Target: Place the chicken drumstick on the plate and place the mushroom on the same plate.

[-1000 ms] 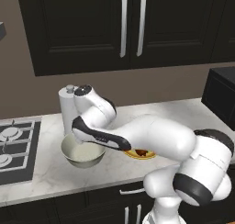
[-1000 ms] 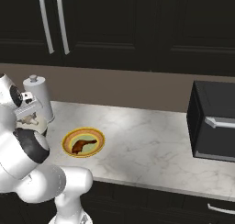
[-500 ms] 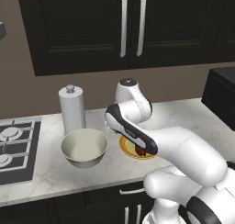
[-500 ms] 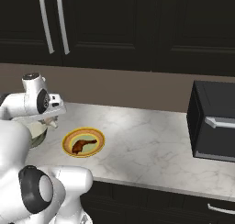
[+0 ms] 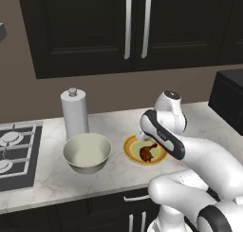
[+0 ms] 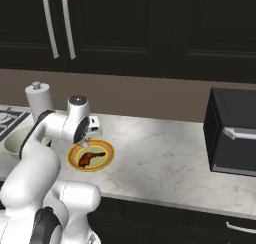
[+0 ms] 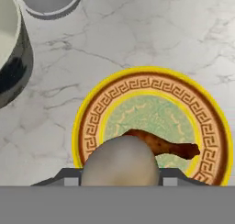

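The plate has a yellow-orange patterned rim and lies on the marble counter, with the reddish-brown chicken drumstick on its pale green centre. My gripper hangs just above the plate's left part, shut on the beige mushroom, whose rounded cap fills the gap between the fingertips. From the base, the plate with the drumstick lies right under my hand, and the gripper points down at its rim.
A deep cream bowl stands left of the plate, a paper towel roll behind it. The stove is at the far left. A black microwave sits at the right end of the counter.
The arm has swung right from over the bowl to above the plate, the gripper staying shut. The drumstick has not moved.
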You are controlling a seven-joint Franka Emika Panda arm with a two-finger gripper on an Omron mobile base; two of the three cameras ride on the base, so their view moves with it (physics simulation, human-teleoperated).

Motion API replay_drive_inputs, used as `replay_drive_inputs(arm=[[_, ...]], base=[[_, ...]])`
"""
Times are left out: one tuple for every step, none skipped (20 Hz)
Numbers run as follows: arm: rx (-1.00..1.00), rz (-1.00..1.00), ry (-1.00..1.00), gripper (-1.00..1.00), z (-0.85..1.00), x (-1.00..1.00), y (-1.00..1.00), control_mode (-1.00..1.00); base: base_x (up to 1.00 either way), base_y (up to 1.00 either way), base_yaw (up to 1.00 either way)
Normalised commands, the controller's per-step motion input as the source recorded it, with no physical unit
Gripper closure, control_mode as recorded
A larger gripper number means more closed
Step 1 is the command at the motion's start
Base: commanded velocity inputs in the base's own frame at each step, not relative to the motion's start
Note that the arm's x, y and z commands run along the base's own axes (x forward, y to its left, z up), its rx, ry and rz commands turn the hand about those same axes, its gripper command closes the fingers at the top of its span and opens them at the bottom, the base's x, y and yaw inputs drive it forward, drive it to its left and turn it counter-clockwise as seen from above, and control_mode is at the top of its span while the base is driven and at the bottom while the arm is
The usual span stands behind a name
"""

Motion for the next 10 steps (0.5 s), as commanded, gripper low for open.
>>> replay_drive_inputs(arm=[[0.0, 0.0, 0.14, 1.0, -0.34, 0.52, -0.42, -1.0], [0.0, 0.0, 0.25, 1.0, -0.4, 0.67, -0.22, -1.0], [0.0, 0.0, 0.31, 1.0, -0.44, 0.79, -0.13, -1.0], [-0.01, 0.0, 0.33, 1.0, -0.46, 0.9, -0.06, -1.0], [-0.02, 0.0, 0.35, 1.0, -0.45, 0.94, -0.01, -1.0], [-0.03, -0.03, 0.37, 1.0, -0.46, 0.99, 0.0, -1.0], [-0.04, -0.04, 0.36, 1.0, -0.44, 0.99, 0.0, -1.0], [-0.03, -0.04, 0.33, 1.0, -0.34, 0.89, 0.0, -1.0], [-0.01, -0.04, 0.29, 1.0, -0.24, 0.74, 0.0, -1.0], [-0.01, -0.04, 0.26, 1.0, -0.11, 0.69, 0.0, -1.0]], base=[[0.0, 0.0, 0.0], [0.0, 0.0, 0.0], [0.0, 0.0, 0.0], [0.0, 0.0, 0.0], [0.0, 0.0, 0.0], [0.0, 0.0, 0.0], [0.0, 0.0, 0.0], [0.0, 0.0, 0.0], [0.0, 0.0, 0.0], [0.0, 0.0, 0.0]])
